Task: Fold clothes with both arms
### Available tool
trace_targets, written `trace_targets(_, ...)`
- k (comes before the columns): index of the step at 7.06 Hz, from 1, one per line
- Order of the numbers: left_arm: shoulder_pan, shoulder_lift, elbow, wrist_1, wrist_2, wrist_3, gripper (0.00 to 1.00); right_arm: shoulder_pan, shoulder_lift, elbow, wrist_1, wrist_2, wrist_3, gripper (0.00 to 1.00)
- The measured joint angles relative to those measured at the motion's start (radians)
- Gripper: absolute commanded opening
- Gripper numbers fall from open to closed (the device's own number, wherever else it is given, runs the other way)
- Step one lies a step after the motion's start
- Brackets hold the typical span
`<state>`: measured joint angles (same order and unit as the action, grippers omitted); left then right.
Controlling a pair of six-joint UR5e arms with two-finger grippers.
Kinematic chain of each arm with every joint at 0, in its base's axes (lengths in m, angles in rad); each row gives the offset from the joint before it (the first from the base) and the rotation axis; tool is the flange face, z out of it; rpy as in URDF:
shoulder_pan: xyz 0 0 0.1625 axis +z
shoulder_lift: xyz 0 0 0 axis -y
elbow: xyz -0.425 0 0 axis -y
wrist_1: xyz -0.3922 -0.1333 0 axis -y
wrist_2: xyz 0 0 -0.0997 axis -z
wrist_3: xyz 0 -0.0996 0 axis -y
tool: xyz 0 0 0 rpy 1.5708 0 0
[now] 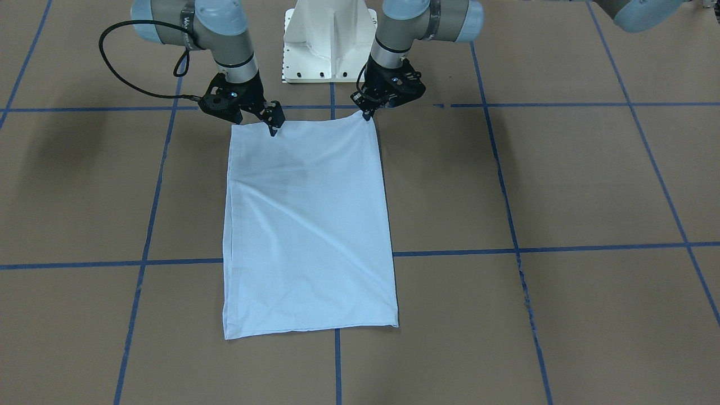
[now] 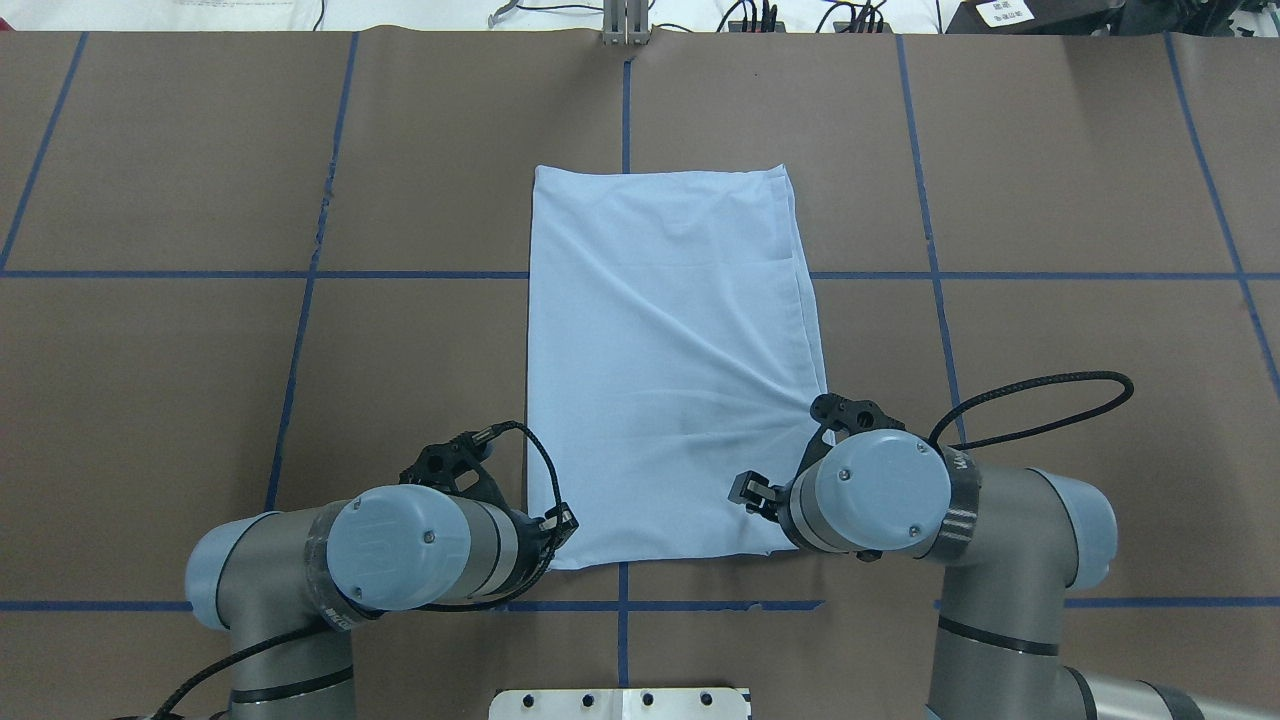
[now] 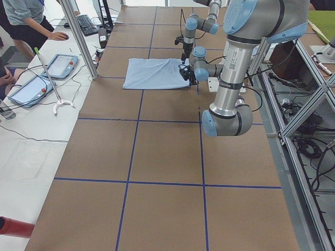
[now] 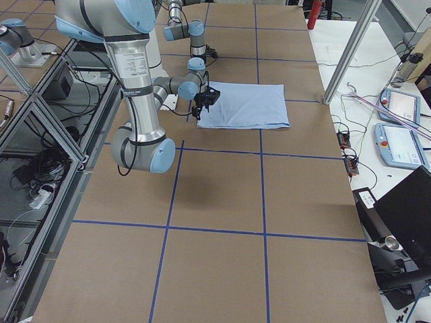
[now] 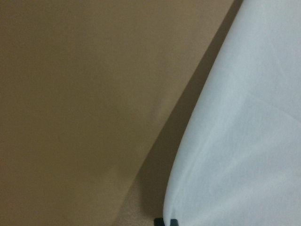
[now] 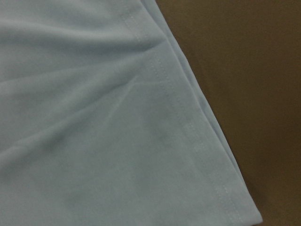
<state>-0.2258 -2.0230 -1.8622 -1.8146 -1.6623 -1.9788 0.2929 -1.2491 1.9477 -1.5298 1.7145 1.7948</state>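
The light blue T-shirt (image 1: pixel 309 225) lies folded into a tall rectangle on the brown table, its print and label hidden. It also shows in the overhead view (image 2: pixel 670 350) and both side views (image 3: pixel 154 73) (image 4: pixel 246 104). My left gripper (image 1: pixel 367 114) (image 2: pixel 565 522) is shut on the shirt's corner nearest the robot and holds it slightly raised; the left wrist view shows the cloth (image 5: pixel 244 141) with a shadow under its edge. My right gripper (image 1: pixel 274 130) (image 2: pixel 742 490) is open above the same edge, a little in from the other corner. The right wrist view shows the stitched hem (image 6: pixel 188 127).
The white pedestal base (image 1: pixel 329 39) stands just behind the shirt's near edge. Blue tape lines (image 2: pixel 310 275) grid the table. An operator (image 3: pixel 29 21), tablets (image 3: pixel 60 65) and a metal post (image 3: pixel 78 36) are on a side bench beyond the far edge.
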Motion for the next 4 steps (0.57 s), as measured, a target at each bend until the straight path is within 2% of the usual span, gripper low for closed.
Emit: trace_targets(4, 0.001, -0.002, 0.0, -0.002, 0.0, 0.0, 0.0, -0.043, 0.049, -0.043, -0.031, -0.017, 0.025, 1.0)
